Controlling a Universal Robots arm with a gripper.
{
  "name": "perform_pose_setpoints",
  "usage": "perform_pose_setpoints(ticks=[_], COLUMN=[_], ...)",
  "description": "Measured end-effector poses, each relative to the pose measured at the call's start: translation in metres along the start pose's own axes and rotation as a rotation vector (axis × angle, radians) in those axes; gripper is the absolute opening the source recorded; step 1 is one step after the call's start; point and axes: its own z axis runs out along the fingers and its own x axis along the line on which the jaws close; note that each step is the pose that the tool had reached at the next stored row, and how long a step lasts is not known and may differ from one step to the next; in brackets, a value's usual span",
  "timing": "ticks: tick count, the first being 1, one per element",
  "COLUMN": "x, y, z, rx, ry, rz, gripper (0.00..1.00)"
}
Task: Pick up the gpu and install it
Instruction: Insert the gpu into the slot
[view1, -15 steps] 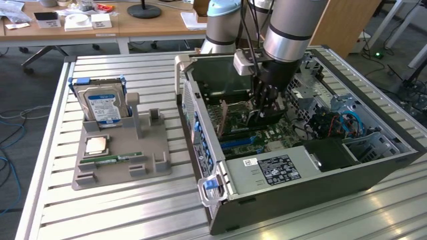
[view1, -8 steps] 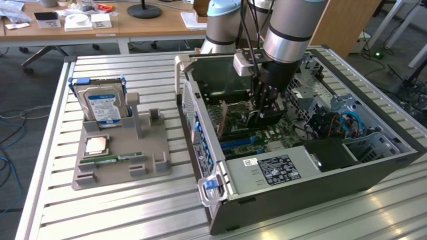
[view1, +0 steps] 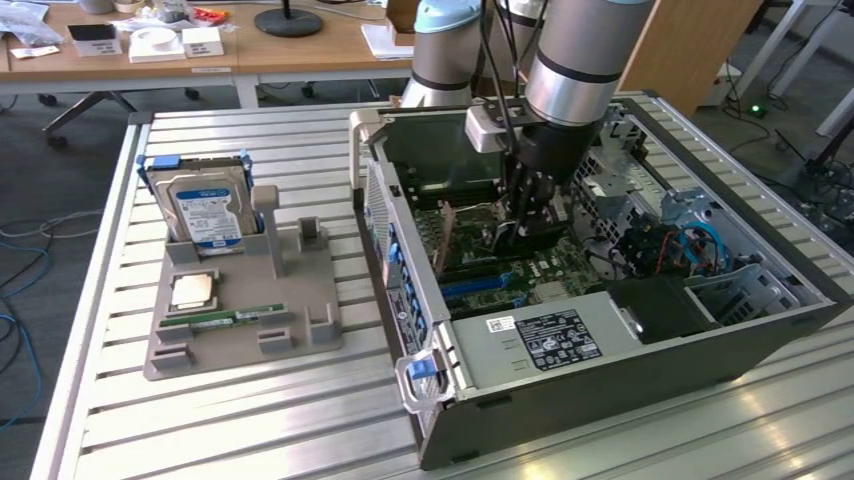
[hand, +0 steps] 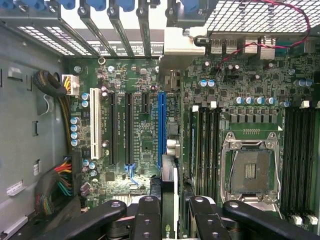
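Gripper (hand: 172, 210) partly closed, clamping gpu (hand: 170, 172) edge-on; near blue slot (hand: 161, 125).

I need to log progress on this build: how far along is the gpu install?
Done: the pick-up. The gpu is clamped edge-on between the fingers, down inside the open computer case. In hand: the card hangs over the motherboard, lined up close to the blue slot. Left: seating it. From these views I cannot tell whether its edge has entered the slot yet.
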Motion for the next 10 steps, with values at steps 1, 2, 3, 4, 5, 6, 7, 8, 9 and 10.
perform_pose_setpoints(ticks=[1,2,3,4,5,6,7,8,9,10], x=[0.0,0.0,0.0,0.0,0.0,0.0,0.0,0.0,0.0,0.0], y=[0.0,0.0001,0.0001,0.0001,0.0001,0.0003,0.0007,0.001,0.0013,0.0014], z=[0.0,0.0,0.0,0.0,0.0,0.0,0.0,0.0,0.0,0.0], rx=[0.0,0.0,0.0,0.0,0.0,0.0,0.0001,0.0001,0.0002,0.0002], ry=[0.0001,0.0,0.0,0.0,0.0,0.0,-0.0001,0.0,0.0,-0.0001], rz=[0.0,0.0,0.0,0.0,0.0,0.0,0.0,0.0,0.0,0.0], gripper=[0.26,0.26,0.26,0.26,0.26,0.26,0.26,0.26,0.26,0.26])
